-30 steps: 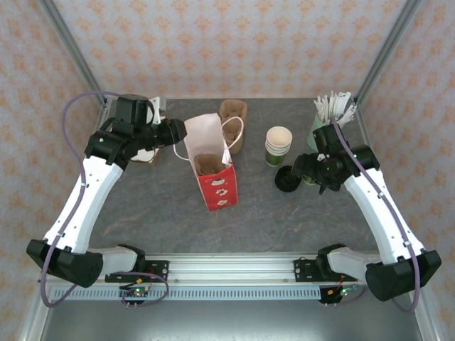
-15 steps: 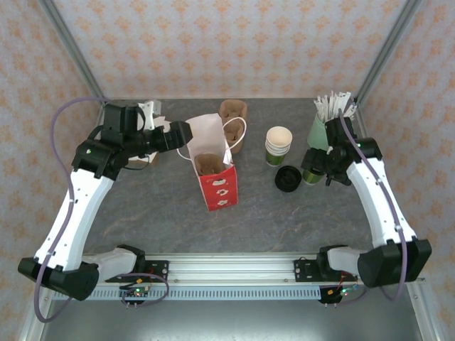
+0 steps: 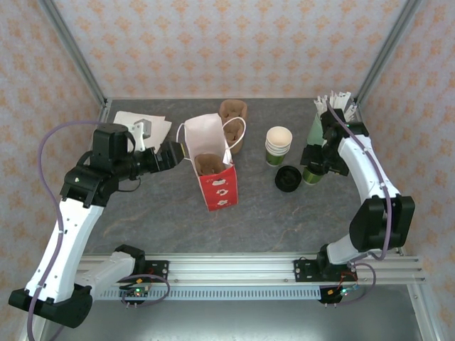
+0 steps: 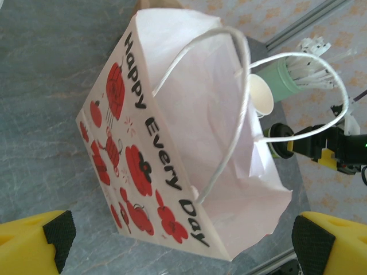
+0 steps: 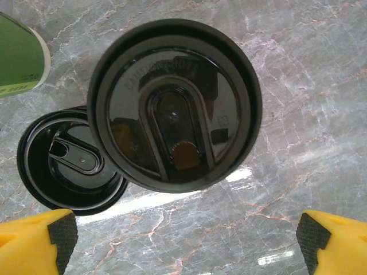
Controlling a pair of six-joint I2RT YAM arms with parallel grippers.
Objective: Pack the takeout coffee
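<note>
One takeout coffee (image 5: 175,106), a dark green cup under a round black lid, stands on the table at the right (image 3: 311,175). My right gripper (image 5: 183,240) hangs right over it (image 3: 311,163), open, with its yellow fingers wide of the lid. A loose black lid (image 5: 69,169) lies beside the cup on its left (image 3: 287,178). A stack of open green cups (image 3: 279,145) stands behind that lid. The red and white paper bag (image 3: 213,170) stands open mid-table with a brown carrier (image 3: 208,165) inside. My left gripper (image 3: 179,151) is open at the bag's left edge (image 4: 172,143), holding nothing.
A second brown carrier (image 3: 233,117) stands behind the bag. The pale mint cup of white sticks (image 3: 321,122) is at the back right, close behind my right wrist. White napkins (image 3: 142,125) lie at the back left. Metal frame posts rise at both back corners.
My left gripper has opened wider, and that arm has drawn back toward the front. My right gripper has opened wider and its arm has swung toward the back.
</note>
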